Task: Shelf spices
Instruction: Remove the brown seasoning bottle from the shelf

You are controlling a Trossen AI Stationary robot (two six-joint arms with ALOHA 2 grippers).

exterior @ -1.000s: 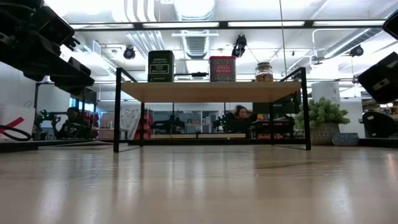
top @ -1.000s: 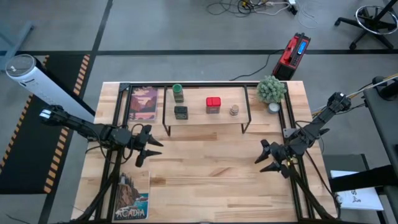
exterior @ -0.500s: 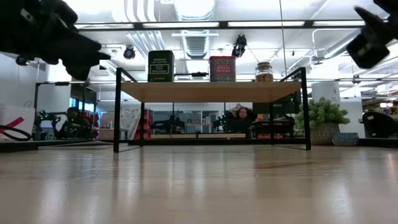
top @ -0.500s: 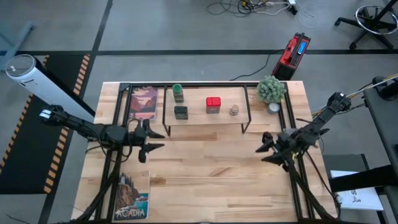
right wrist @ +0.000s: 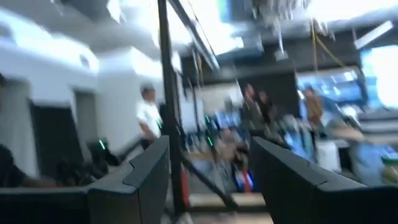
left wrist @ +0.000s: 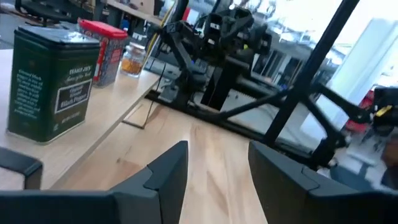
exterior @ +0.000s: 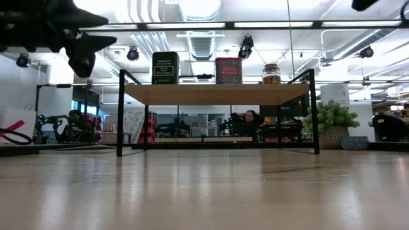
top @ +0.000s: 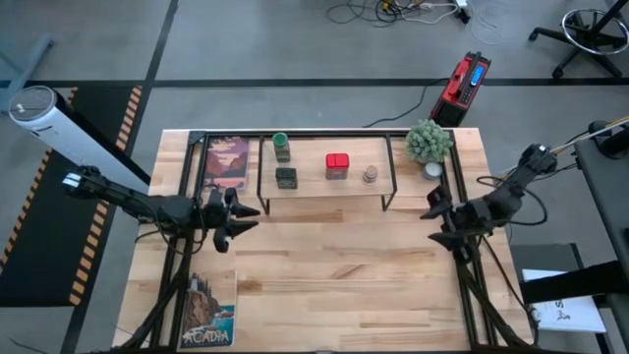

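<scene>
Honestly looks like the job's basically done: all four spices are sitting on the shelf (top: 324, 187) at the back of the worktop (top: 334, 285). That's the green-capped jar (top: 282, 147), the dark jar (top: 286, 178), the red tin (top: 337, 165) and the tiny tan jar (top: 370, 174).

What I'd worry about is the left hand (top: 236, 212). It's empty with fingers spread, just off the shelf's left front leg, and the dark jar is the nearest thing to it. A sloppy swing could clip the leg or board and shake the jars, I reckon.

The right hand (top: 433, 209) is also open and empty, near the shelf's right end, with the small grey pot closest but well apart. The potted plant (top: 428, 141) is nearby too.
</scene>
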